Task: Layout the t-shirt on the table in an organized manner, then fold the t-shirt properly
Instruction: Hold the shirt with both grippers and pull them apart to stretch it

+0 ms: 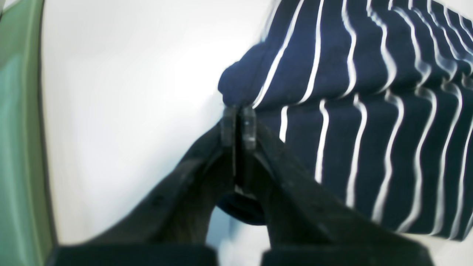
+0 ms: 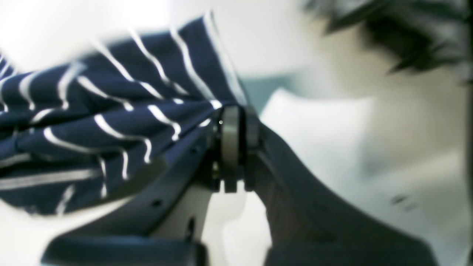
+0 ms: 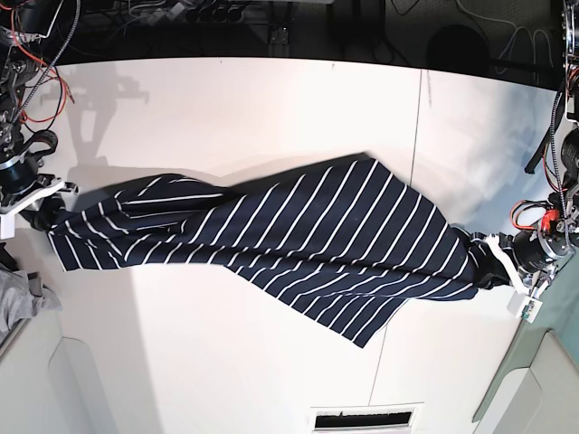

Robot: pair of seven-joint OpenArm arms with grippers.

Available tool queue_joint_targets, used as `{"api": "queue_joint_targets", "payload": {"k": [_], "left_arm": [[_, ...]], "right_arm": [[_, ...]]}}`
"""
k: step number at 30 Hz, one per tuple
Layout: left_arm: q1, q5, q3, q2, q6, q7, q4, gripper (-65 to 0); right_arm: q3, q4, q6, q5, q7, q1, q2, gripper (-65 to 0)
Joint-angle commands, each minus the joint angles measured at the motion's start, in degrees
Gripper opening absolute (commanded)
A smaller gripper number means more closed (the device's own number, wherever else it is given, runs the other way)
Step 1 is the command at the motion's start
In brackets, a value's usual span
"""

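Observation:
The dark navy t-shirt (image 3: 298, 231) with thin white stripes hangs stretched between both arms over the white table (image 3: 226, 108). My left gripper (image 3: 472, 258), on the right of the base view, is shut on a bunched corner of the t-shirt (image 1: 332, 111); its tips (image 1: 239, 125) pinch the fabric. My right gripper (image 3: 47, 213), on the left of the base view, is shut on the other end of the t-shirt (image 2: 103, 136), with the cloth gathered at its tips (image 2: 238, 125). A loose lower flap droops toward the table's front.
A thin dark seam (image 3: 421, 136) runs across the table right of centre. A plain grey cloth (image 3: 16, 298) lies at the left edge. Cables and wiring (image 3: 27, 63) stand at the back left. A green surface (image 1: 18, 147) borders the table by the left arm.

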Motion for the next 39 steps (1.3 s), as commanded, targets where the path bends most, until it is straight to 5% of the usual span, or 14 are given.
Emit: {"api": "queue_joint_targets", "payload": {"k": [1,3,6,8,11,14,21,31,39], "left_arm": [[-1.53,-1.81,-0.5,-1.16,-0.35,-0.96,1.31,-65.0],[-1.51,-6.08,-0.5,-0.44,-2.36,-0.72,1.66,-65.0],[-1.51,-7.41,-0.5,1.53,-3.23,-0.28,1.7,-65.0],[-1.51,-7.39,-0.5,2.8,-3.23,0.02,1.68,-65.0],[-1.51,-7.34,-0.5,4.2,-3.23,0.79,1.68,-65.0],[-1.51,-6.95,-0.5,4.57,-3.21,0.96,1.68,-65.0],[-1.49,-6.34,-0.5,4.52,-3.21,1.38,1.68,-65.0],[-1.46,-6.34,-0.5,4.55,-3.21,1.84,1.68,-65.0],[-1.46,-6.38,-0.5,4.55,-3.21,1.79,1.68,-65.0]], "right_arm": [[0.94,1.11,-0.46,1.42,1.79,1.38,1.11,-65.0],[1.25,1.11,-0.44,3.85,0.92,1.64,1.05,-63.9],[1.25,1.11,-0.46,7.52,-3.54,1.64,-0.09,-35.8],[1.25,1.11,-0.39,10.36,-8.33,1.62,-1.66,-26.0],[1.25,1.14,1.31,14.82,-15.58,1.22,-4.76,-25.8],[1.27,1.92,5.68,18.78,-16.26,-0.92,-7.89,-25.8],[1.25,3.17,6.03,18.93,-16.61,-5.55,-14.53,-25.8],[1.16,2.45,-2.73,13.07,-9.46,-6.67,-17.49,-25.8],[-0.02,-4.33,-2.16,13.07,-7.72,-2.64,-17.51,-26.0]]}}
